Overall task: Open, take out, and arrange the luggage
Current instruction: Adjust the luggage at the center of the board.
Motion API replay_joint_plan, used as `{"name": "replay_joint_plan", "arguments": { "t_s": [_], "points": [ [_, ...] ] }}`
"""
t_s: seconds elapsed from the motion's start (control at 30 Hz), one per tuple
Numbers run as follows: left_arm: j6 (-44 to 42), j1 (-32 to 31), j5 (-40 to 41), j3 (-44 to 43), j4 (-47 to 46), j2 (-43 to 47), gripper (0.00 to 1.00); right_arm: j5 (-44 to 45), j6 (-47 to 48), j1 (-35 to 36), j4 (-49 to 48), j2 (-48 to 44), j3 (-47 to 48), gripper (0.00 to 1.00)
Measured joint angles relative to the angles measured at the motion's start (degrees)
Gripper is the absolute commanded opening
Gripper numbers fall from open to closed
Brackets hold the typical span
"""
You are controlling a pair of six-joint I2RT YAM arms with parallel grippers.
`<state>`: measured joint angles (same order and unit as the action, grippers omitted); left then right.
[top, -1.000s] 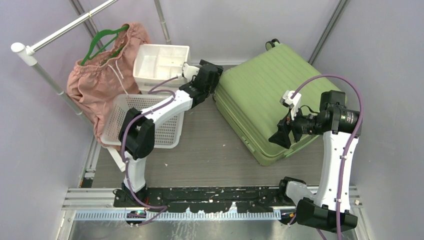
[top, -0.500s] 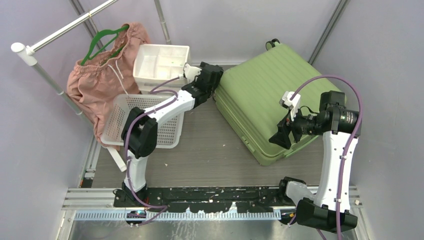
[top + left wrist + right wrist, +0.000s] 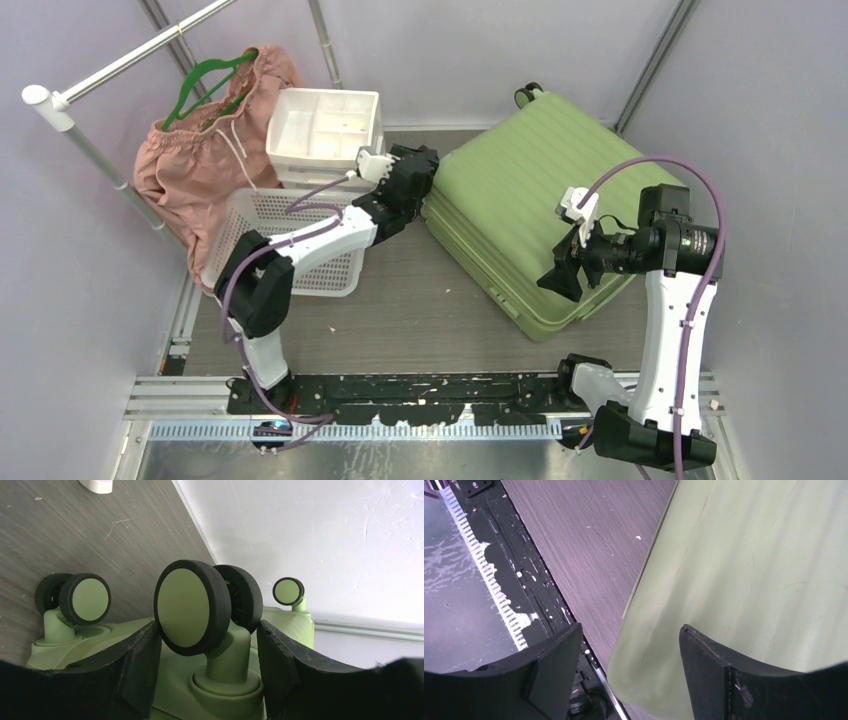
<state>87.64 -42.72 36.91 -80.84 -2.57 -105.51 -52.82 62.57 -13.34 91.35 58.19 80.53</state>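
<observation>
The luggage [image 3: 530, 200] is a light-green ribbed suitcase lying flat and closed on the grey floor at the right. My left gripper [image 3: 428, 180] is at its wheel end. In the left wrist view its jaws [image 3: 207, 630] are closed against both sides of a twin wheel [image 3: 192, 607], whose rims touch the pads. Two other wheels [image 3: 85, 600] show beside it. My right gripper [image 3: 556, 278] hovers open over the suitcase's near corner. In the right wrist view that corner [image 3: 659, 670] lies below the gap between the fingers [image 3: 630, 630], untouched.
A white perforated basket [image 3: 290, 240] sits beneath the left arm. Behind it are a white drawer unit [image 3: 325, 125] and a pink garment [image 3: 205, 160] on a green hanger from a rail [image 3: 120, 65]. Walls close in at the back and right.
The left gripper closed onto the wheel and drew back toward the near side, and the suitcase slid and turned with it. The right gripper barely moved.
</observation>
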Motion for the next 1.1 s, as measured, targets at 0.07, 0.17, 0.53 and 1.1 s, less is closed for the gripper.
{"name": "replay_joint_plan", "arguments": {
  "t_s": [0.07, 0.17, 0.53, 1.1],
  "points": [
    [0.11, -0.68, 0.72, 2.47, -0.63, 1.86, 0.21, -0.07, -0.13, 0.87, -0.02, -0.22, 0.63, 0.74],
    [0.04, -1.55, 1.55, 5.53, -1.11, 4.33, 0.21, -0.42, -0.70, 2.34, -0.02, -0.22, 1.49, 0.70],
    [-4.48, -5.77, 4.98, 15.30, -0.66, 13.66, 0.43, -1.46, -6.03, 13.68, -0.02, -2.10, 1.55, 0.31],
    [-30.03, -10.25, 5.05, 29.27, 4.94, 44.28, 0.82, 21.20, -13.22, 36.02, -2.73, -8.00, -15.89, 0.26]
  ]
}}
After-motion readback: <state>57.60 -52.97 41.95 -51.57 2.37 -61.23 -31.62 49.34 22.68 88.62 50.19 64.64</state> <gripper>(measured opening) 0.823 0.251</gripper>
